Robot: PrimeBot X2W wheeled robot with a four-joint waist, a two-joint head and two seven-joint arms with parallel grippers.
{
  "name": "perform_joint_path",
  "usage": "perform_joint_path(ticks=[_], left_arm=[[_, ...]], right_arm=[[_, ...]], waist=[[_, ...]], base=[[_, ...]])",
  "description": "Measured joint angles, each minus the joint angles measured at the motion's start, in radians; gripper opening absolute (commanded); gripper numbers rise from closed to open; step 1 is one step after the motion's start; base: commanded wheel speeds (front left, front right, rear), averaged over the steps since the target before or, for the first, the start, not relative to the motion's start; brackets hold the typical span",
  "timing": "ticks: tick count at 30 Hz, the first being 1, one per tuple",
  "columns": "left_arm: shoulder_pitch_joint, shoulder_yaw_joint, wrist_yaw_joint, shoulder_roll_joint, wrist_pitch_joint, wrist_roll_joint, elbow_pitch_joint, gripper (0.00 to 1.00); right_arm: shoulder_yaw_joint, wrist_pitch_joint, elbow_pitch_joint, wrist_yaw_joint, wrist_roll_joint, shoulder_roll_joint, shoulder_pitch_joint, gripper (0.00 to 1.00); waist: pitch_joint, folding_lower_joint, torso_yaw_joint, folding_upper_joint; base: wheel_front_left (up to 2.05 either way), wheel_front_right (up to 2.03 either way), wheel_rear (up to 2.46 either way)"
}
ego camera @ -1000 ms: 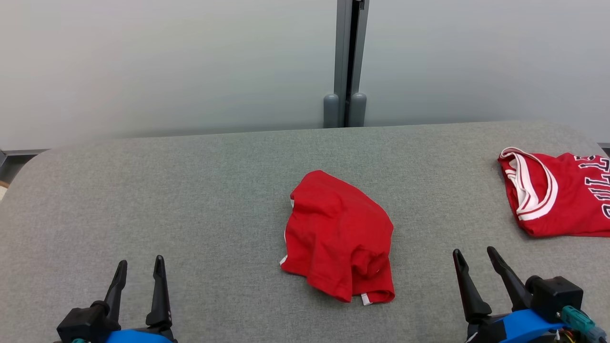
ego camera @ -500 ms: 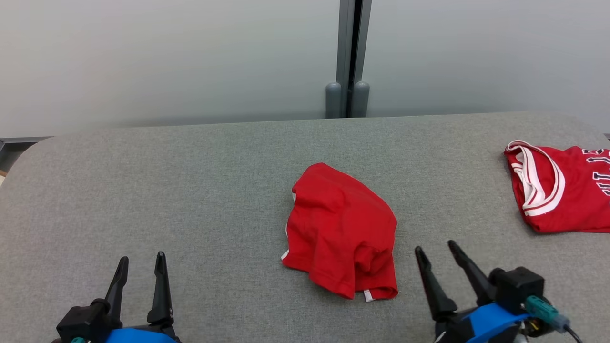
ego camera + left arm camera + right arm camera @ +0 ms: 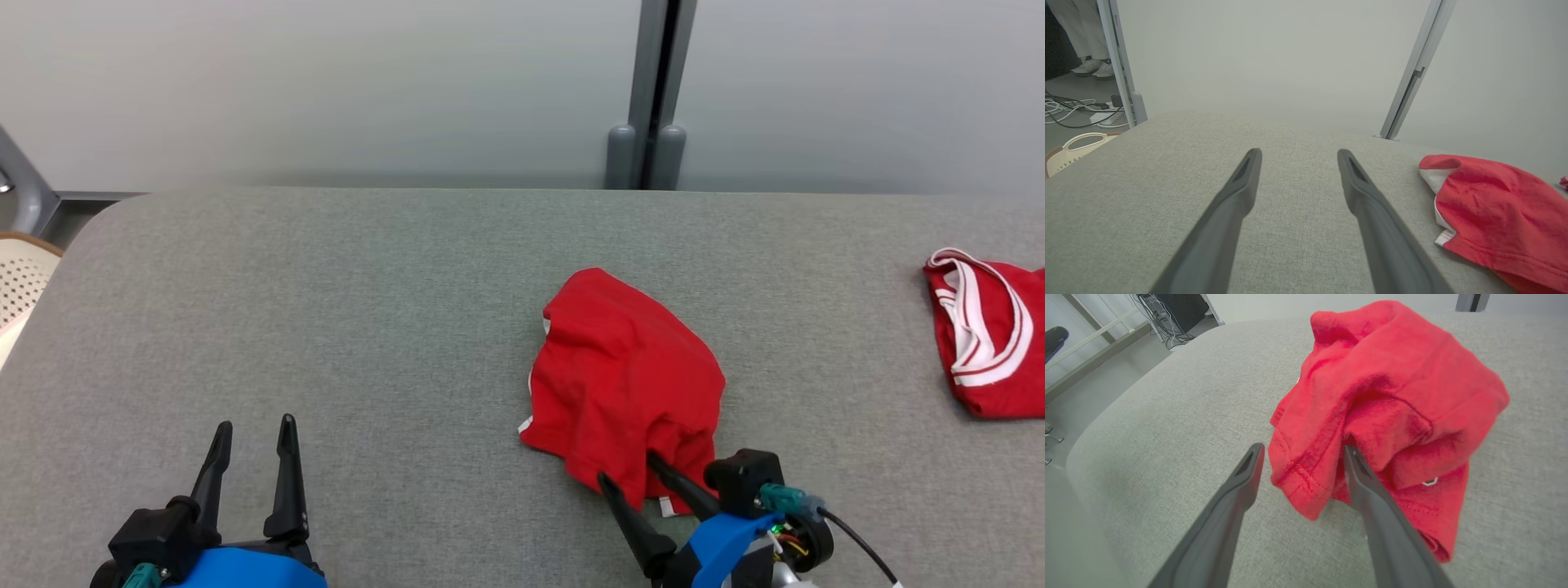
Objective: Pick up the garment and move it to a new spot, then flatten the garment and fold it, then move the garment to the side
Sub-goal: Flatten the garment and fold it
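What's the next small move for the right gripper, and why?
Probably close the right gripper on the red garment. Its jaws stand open, straddling a bunched hem fold at the garment's near edge, one finger against the cloth. The left gripper is open over bare table, apart from the garment.
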Motion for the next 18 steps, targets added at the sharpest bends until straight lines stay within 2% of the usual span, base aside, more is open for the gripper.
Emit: perform_joint_path(ticks=[10, 11, 12, 18], left_arm=[[-0.003, -0.010, 0.000, -0.003, -0.006, -0.002, 0.010, 1.00], [-0.003, -0.011, 0.000, -0.003, -0.006, -0.002, 0.011, 1.00], [-0.004, -0.012, 0.000, -0.003, -0.006, -0.005, 0.012, 1.00], [-0.013, -0.018, -0.001, -0.004, -0.009, -0.009, 0.021, 1.00]], right_arm=[[0.016, -0.025, 0.145, 0.000, 0.031, 0.000, -0.096, 1.00], [0.023, -0.023, 0.156, 0.000, 0.042, 0.000, -0.104, 0.35], [0.033, -0.021, 0.167, 0.000, 0.046, -0.001, -0.113, 0.00], [0.061, -0.047, 0.174, 0.000, 0.081, -0.001, -0.167, 0.00]], waist=[[0.001, 0.0000, 0.043, 0.0000], [0.001, 0.0000, 0.044, 0.0000], [0.002, 0.0000, 0.045, 0.0000], [-0.003, 0.0000, 0.050, 0.0000]], base=[[0.00, 0.00, 0.00], [0.00, 0.00, 0.00], [0.00, 0.00, 0.00], [0.00, 0.00, 0.00]])
